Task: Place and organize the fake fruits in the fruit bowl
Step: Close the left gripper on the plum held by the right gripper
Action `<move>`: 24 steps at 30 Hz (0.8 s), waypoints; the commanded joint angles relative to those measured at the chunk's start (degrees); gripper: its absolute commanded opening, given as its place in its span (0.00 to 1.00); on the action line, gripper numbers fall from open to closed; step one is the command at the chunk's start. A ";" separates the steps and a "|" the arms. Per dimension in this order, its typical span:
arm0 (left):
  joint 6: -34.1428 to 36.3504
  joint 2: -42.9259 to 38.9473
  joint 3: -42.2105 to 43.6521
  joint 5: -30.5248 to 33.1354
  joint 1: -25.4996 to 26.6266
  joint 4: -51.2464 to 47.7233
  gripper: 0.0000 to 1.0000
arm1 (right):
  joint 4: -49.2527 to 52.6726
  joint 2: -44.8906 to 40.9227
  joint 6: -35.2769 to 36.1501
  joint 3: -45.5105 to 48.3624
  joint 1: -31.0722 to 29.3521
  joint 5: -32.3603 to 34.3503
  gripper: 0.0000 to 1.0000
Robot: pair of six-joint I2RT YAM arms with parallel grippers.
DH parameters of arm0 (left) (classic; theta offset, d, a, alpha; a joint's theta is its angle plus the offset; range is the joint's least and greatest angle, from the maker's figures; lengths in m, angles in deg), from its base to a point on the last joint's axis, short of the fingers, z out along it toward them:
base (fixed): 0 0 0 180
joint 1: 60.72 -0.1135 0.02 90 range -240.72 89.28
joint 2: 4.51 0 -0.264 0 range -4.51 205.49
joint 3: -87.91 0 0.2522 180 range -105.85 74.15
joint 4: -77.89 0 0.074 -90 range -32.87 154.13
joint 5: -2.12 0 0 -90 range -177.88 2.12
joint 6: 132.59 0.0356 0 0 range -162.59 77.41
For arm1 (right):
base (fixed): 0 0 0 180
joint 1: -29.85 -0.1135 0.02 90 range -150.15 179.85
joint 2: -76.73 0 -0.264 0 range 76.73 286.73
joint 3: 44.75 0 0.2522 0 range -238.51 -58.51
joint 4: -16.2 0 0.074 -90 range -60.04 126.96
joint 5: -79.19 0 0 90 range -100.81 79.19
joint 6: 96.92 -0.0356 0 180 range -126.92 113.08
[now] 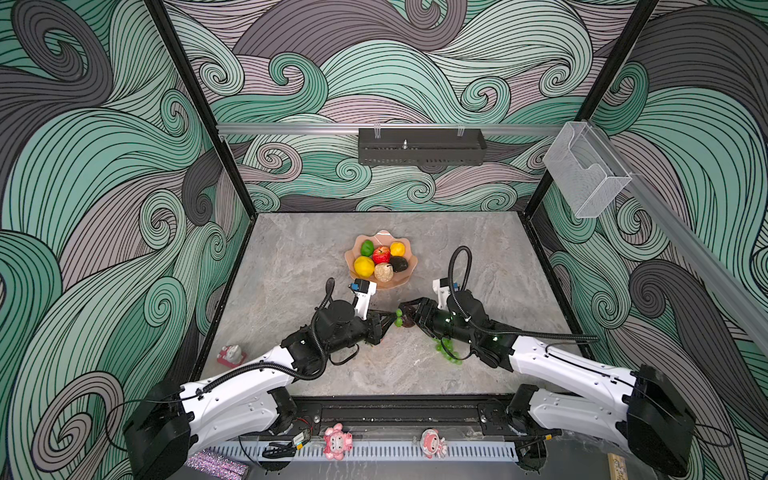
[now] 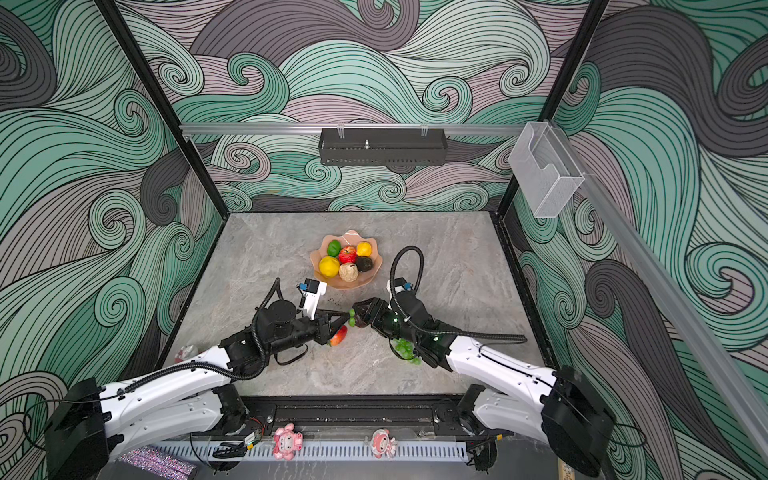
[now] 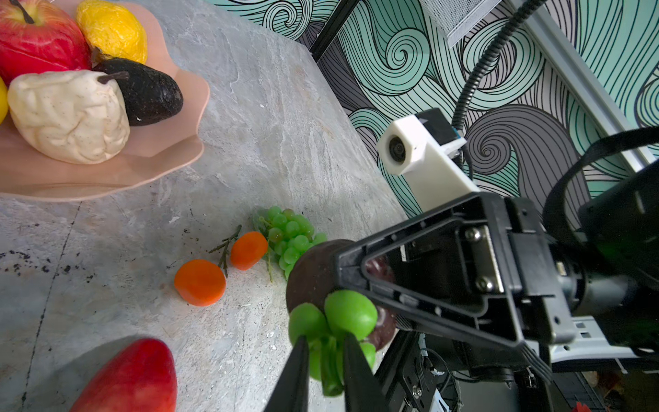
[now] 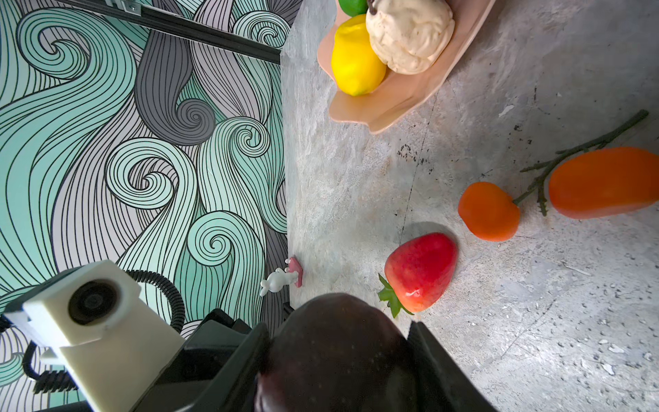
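Well off to the front left of the fruit bowl (image 1: 384,237), a pink figurine (image 1: 232,355) lies at the table edge. In front of the bowl, the left gripper (image 3: 325,344) has its fingers pinched on the green lobed top (image 3: 351,314) of a dark maroon fruit (image 3: 313,274). A strawberry (image 2: 338,336) lies on the table beneath that gripper. The right gripper (image 4: 337,330) is clamped on the body of the same fruit. Two oranges on a twig (image 3: 200,282) also lie in front of the bowl. Green grapes (image 1: 448,349) lie to its front right, under the right arm. The bowl holds a lime (image 1: 367,248), apple (image 1: 381,254), lemon (image 1: 364,266), pale pear (image 1: 383,272) and avocado (image 1: 399,264).
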 commanded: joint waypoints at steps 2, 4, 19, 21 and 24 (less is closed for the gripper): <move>0.47 0.70 -2.12 0.02 0.36 0.61 0.19 | -1.51 -0.05 -0.04 -0.10 -0.40 0.76 0.58; 0.28 0.70 -1.95 0.02 0.37 0.58 0.27 | -1.35 -0.22 0.10 -0.15 -0.43 1.09 0.58; -0.92 0.87 -0.63 -1.12 0.62 1.79 0.29 | -1.50 -0.95 0.18 0.15 -0.40 2.65 0.57; -0.96 0.88 -0.53 -1.21 0.69 1.99 0.29 | -1.59 -0.89 0.15 0.02 -0.36 2.77 0.57; -0.96 1.04 -0.60 -1.30 0.72 2.09 0.28 | -1.69 -0.73 0.07 0.12 -0.47 3.04 0.57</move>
